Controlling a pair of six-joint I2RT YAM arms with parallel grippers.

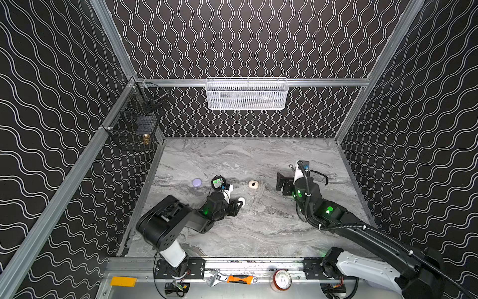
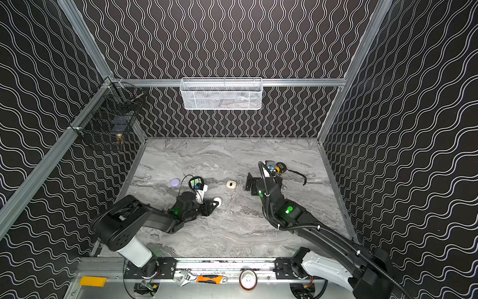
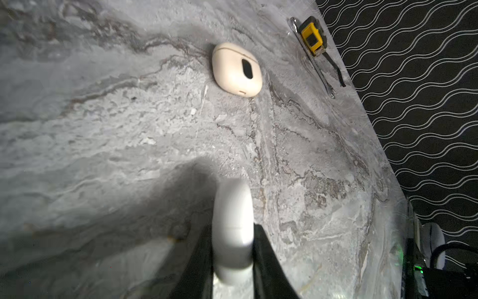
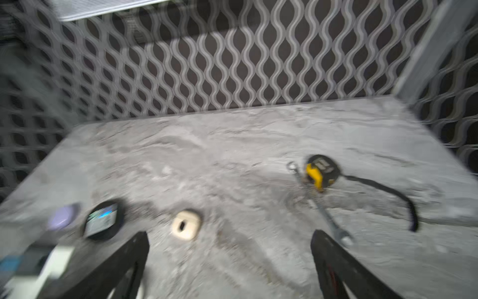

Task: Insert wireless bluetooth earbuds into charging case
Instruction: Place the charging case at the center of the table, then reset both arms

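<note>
My left gripper (image 1: pixel 239 203) (image 3: pixel 232 248) is shut on a white charging case (image 1: pixel 241 200) (image 2: pixel 218 201) (image 3: pixel 232 222), held low over the marble table; the case's lid looks closed. A cream case (image 1: pixel 253 184) (image 2: pixel 231 184) (image 3: pixel 236 70) (image 4: pixel 186 224) lies closed at mid-table. A lilac case (image 1: pixel 197 182) (image 2: pixel 175 182) (image 4: pixel 63 217) lies closed to the left. My right gripper (image 1: pixel 282 185) (image 2: pixel 249 182) (image 4: pixel 230 240) stands open and empty, to the right of the cream case. No wireless bluetooth earbuds show in any view.
A yellow-and-black tape measure (image 2: pixel 280 168) (image 3: pixel 311 36) (image 4: pixel 320 170) and a steel wrench (image 3: pixel 313 59) (image 4: pixel 320 207) lie at the right. A white mesh basket (image 1: pixel 247 94) hangs on the back wall, a black wire basket (image 1: pixel 134 116) on the left. A can (image 1: pixel 282 279) sits on the front rail.
</note>
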